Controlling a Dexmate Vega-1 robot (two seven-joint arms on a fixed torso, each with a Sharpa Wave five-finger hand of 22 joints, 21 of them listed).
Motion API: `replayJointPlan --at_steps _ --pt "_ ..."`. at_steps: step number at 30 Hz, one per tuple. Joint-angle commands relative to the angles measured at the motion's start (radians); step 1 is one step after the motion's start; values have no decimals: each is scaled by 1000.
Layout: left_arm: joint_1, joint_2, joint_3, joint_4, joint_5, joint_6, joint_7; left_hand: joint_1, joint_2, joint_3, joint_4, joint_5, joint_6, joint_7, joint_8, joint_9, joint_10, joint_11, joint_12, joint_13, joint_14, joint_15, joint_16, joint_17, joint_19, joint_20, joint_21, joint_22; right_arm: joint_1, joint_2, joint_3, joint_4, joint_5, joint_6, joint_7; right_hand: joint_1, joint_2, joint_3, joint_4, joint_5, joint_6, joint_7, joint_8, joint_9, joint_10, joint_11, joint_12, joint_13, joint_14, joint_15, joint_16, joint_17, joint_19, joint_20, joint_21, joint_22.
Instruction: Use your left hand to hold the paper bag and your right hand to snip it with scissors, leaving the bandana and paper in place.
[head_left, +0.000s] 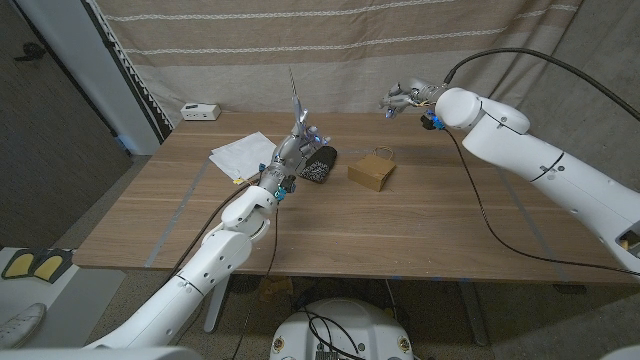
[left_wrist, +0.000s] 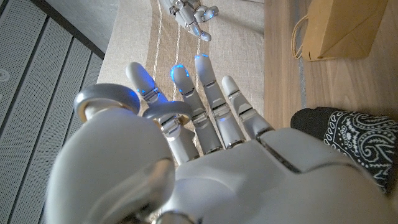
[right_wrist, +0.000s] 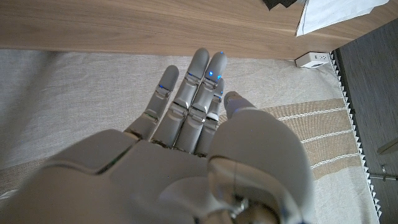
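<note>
On table middle, paper bag (head_left: 371, 172) stands uncut, free of both hands. Bandana (head_left: 320, 164) just left of it, paper (head_left: 241, 153) further left. Left hand (head_left: 291, 152) holding scissors, fingers apart, raised over bandana. Right hand (head_left: 405, 98) empty, fingers apart, above far edge. Scissors visible; holding bag and snipping not yet done.

Bandana (head_left: 320, 164) lies between paper (head_left: 243, 153) and paper bag (head_left: 371, 172).

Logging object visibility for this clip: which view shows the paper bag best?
The head view: the whole paper bag sits unobstructed on the table. The left wrist view catches it closer but cropped at the frame edge.
</note>
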Motion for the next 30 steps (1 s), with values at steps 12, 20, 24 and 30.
replayJointPlan --at_steps 12,20,24,30 --pt "12 83 -3 -85 63 73 79 -59 -10 -84 -26 -37 92 158 85 2 65 -62 -3 -5 9 -104 -24 -30 -1 -7 -19 -12 -23 -23 34 27 76 31 -20 -14 -1 -8 -3 0 0 -4 4 -2 -6 2 7 0 -5 -90 3 8 -9 9 -5 5" --pt "20 127 -19 -122 51 128 95 -66 -11 -84 -29 -49 75 160 73 -8 58 -60 -6 -9 7 -104 -33 -42 -4 -3 -26 -18 -5 3 19 29 79 7 -39 -14 -1 -9 -4 0 0 -5 5 -2 -6 2 7 -3 -6 -89 5 9 -9 9 -6 5" --pt "27 148 -19 -154 47 173 121 -75 -14 -87 -28 -54 69 163 68 -12 46 -51 -11 -12 4 -102 -37 -47 -5 1 -28 -20 0 9 13 39 84 16 -42 -15 0 -9 -4 0 -1 -4 4 -2 -7 3 7 -3 -7 -90 5 10 -9 10 -8 5" --pt "24 162 -10 -175 26 236 139 -82 -16 -87 -32 -63 60 155 60 -17 35 -58 -15 -14 1 -103 -41 -52 -4 5 -33 -26 1 14 11 64 100 36 -42 -16 -1 -10 -5 0 -2 -4 5 -3 -8 2 9 -1 -10 -89 4 10 -11 11 -9 5"
